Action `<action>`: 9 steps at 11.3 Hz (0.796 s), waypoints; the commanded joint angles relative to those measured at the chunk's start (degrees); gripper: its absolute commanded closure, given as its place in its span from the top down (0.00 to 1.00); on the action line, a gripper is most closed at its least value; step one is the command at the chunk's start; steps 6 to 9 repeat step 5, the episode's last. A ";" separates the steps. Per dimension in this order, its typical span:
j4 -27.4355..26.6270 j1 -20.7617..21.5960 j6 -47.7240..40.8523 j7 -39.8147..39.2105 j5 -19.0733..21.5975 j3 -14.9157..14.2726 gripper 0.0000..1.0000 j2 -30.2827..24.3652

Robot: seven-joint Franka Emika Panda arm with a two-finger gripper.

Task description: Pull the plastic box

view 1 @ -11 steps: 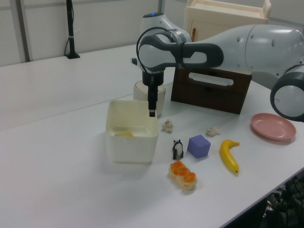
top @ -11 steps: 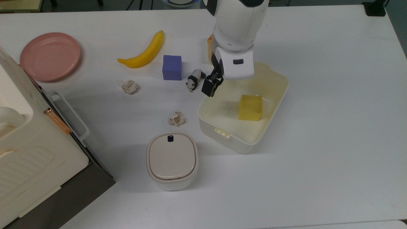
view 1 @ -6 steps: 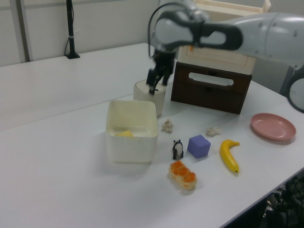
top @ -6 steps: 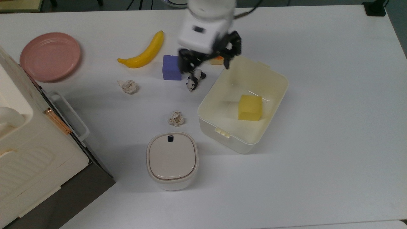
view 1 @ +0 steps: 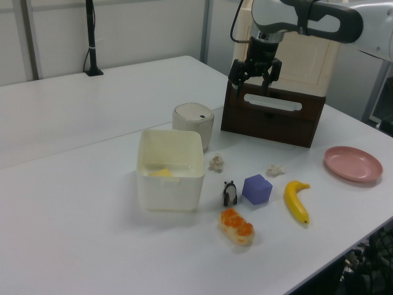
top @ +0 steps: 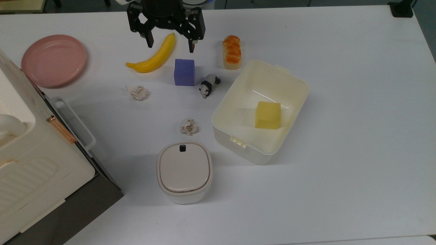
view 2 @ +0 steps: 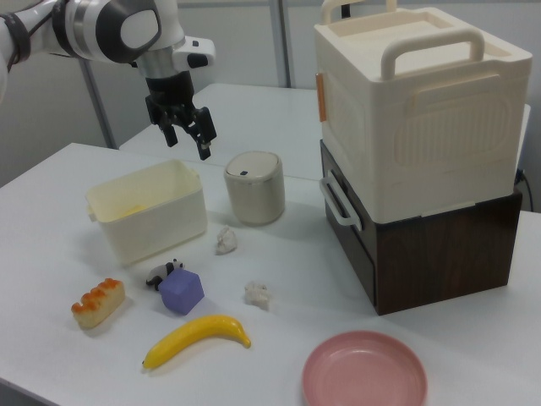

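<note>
The plastic box (top: pixel 252 153) is a cream-white lidless tub standing right of centre in the top view, with a yellow block (top: pixel 268 115) on its floor. The box (view 1: pixel 169 184) is at the middle of the left view. In the right view the box (view 2: pixel 157 225) is at the left. My gripper (top: pixel 170 43) is open and empty, high over the table's far edge, well away from the box toward the top view's upper left. The gripper (view 1: pixel 252 80) hangs in front of the big appliance in the left view. In the right view the gripper (view 2: pixel 188 142) is above and behind the box.
A banana (top: pixel 155 56), purple cube (top: pixel 184 72), toy panda (top: pixel 208 85) and bread (top: pixel 231 51) lie beyond the box. A lidded container (top: pixel 184 171) stands in front, with two paper wads (top: pixel 137 92) (top: pixel 188 126) nearby. A pink plate (top: pixel 53 60) and a cream appliance (top: pixel 30 153) occupy the top view's left.
My gripper left the box's left rim, rose and swung to the top view's upper left, its fingers staying wide open. The box stayed where it was.
</note>
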 commanded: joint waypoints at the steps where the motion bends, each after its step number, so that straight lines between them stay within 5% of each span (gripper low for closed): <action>1: -3.17 -0.57 -0.49 2.85 0.37 0.94 1.00 -3.12; 9: -3.26 -0.48 -0.49 3.20 0.46 0.94 1.00 -2.68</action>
